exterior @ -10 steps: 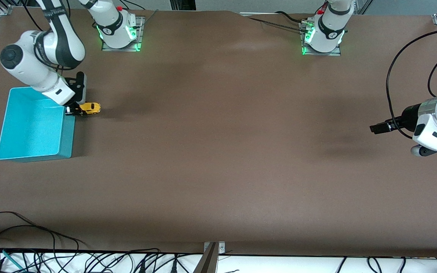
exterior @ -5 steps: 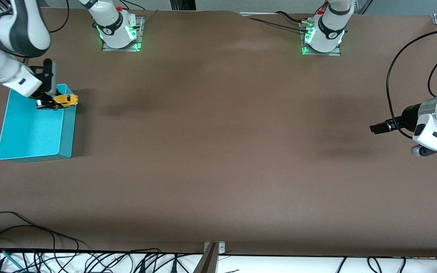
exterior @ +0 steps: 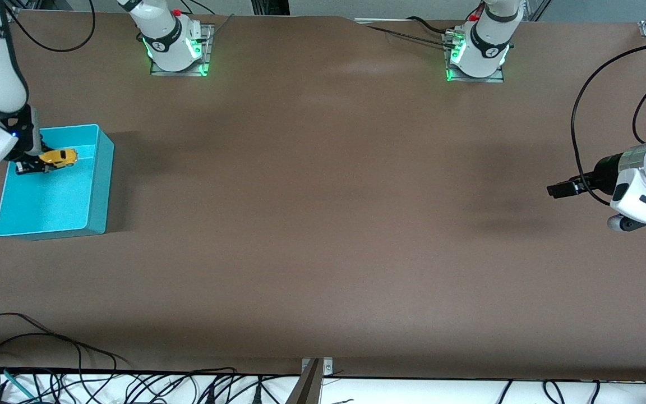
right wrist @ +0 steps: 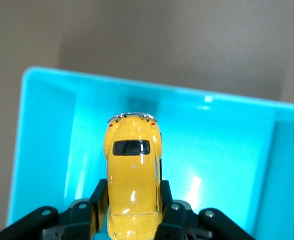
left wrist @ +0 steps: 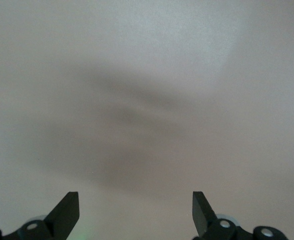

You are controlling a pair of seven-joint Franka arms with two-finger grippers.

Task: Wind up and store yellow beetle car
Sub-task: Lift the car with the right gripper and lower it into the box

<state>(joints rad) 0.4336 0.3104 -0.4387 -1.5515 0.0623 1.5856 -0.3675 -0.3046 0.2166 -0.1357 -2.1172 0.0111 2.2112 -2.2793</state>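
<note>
Now right claw (exterior: pixel 30 166) clamps yellow beetle car (exterior: pixel 59 157) over teal bin (exterior: pixel 97 185).

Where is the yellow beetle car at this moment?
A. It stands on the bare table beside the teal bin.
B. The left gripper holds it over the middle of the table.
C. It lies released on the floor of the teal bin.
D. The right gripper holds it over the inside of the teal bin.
D: the right gripper is shut on the yellow beetle car above the floor of the teal bin; the right wrist view shows the fingers clamping its sides.
</note>
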